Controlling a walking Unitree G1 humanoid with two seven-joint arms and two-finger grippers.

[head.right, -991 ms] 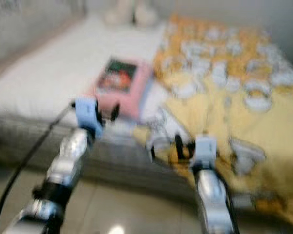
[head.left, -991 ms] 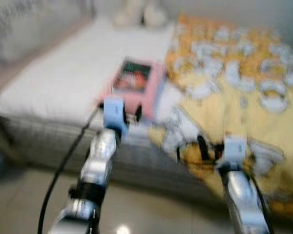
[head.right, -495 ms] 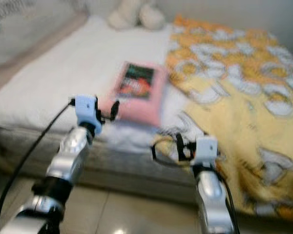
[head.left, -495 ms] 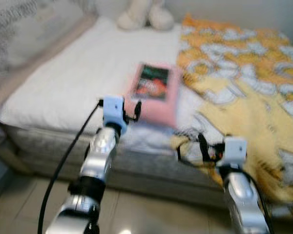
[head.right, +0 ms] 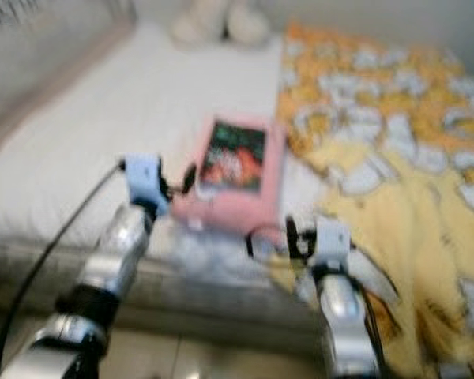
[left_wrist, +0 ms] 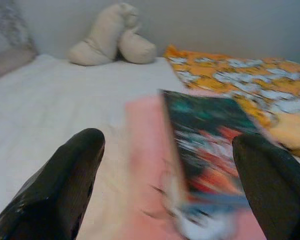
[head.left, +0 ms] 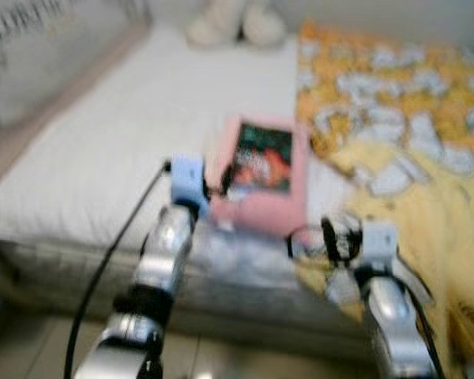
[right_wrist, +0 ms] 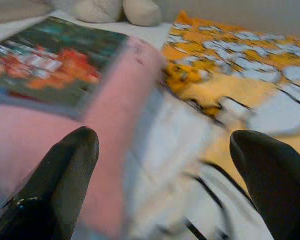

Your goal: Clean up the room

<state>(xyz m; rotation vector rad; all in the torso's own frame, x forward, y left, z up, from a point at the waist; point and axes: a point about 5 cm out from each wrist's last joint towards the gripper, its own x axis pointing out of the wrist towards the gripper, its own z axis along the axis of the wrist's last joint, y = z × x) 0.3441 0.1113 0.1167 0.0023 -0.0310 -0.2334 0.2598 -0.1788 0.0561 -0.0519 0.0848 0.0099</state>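
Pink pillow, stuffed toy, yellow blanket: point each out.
pink pillow (head.left: 261, 212): left eye view, its bare pink front edge.
stuffed toy (left_wrist: 112, 37): left wrist view, its cream body.
yellow blanket (head.right: 395, 174): right eye view, its patterned middle.

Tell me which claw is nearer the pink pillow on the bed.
Left. The left claw is open right at the pink pillow's near left edge; the right claw is open past its near right corner, by the yellow blanket.

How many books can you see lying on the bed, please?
1: a book with a dark cover rests on a pink pillow near the front edge of the bed, beside the yellow blanket; others may be hidden under it.
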